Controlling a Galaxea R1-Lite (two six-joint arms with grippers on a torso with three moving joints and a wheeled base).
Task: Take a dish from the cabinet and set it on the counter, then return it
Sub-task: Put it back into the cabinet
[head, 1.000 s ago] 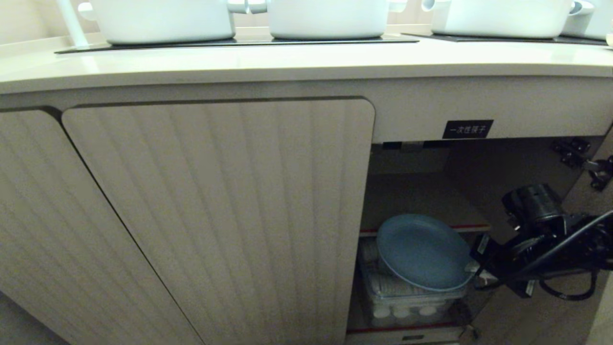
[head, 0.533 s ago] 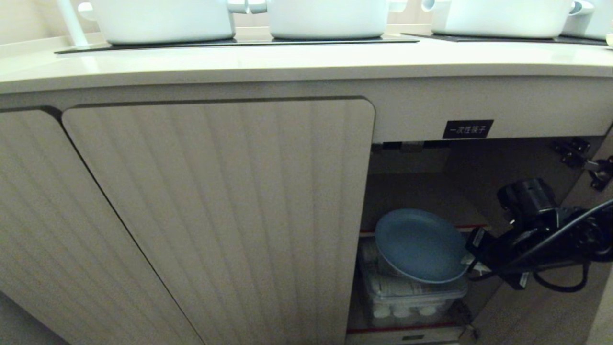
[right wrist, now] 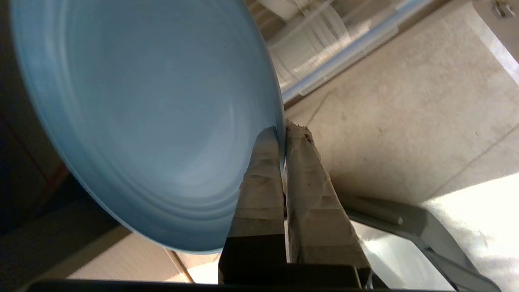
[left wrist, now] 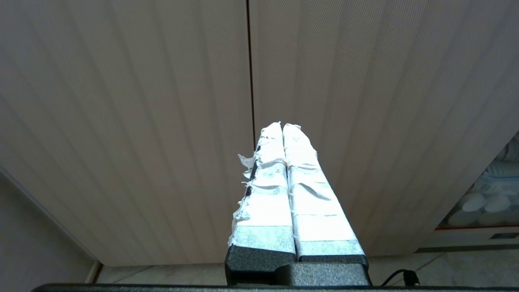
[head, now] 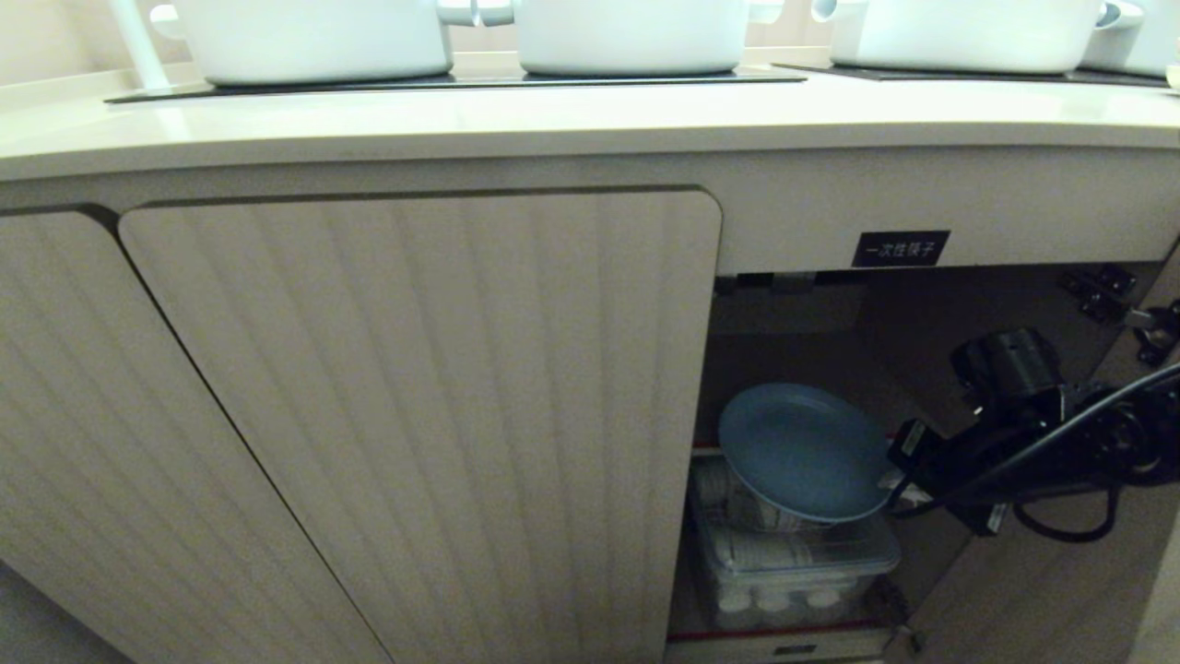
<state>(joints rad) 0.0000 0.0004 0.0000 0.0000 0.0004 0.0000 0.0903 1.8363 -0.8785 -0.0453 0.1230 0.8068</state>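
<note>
Cream counter [head: 590,124] runs across the top of the frame, and low right your right gripper [head: 899,480] is clamped on the rim of the dish [head: 802,452], which extends left from it into the open cabinet [head: 830,369], tilted above a clear tub [head: 793,563]. Your left gripper [left wrist: 284,129] sits closed, idle. A black label [head: 901,249] has white characters, 一次性筷子.

White pots [head: 313,37] stand on black cooktop panels [head: 461,81] along the top; a pale wall [head: 46,37] rises behind; a clear lidded box [head: 793,572] sits low inside; pale tiled floor [right wrist: 405,121] lies below.
</note>
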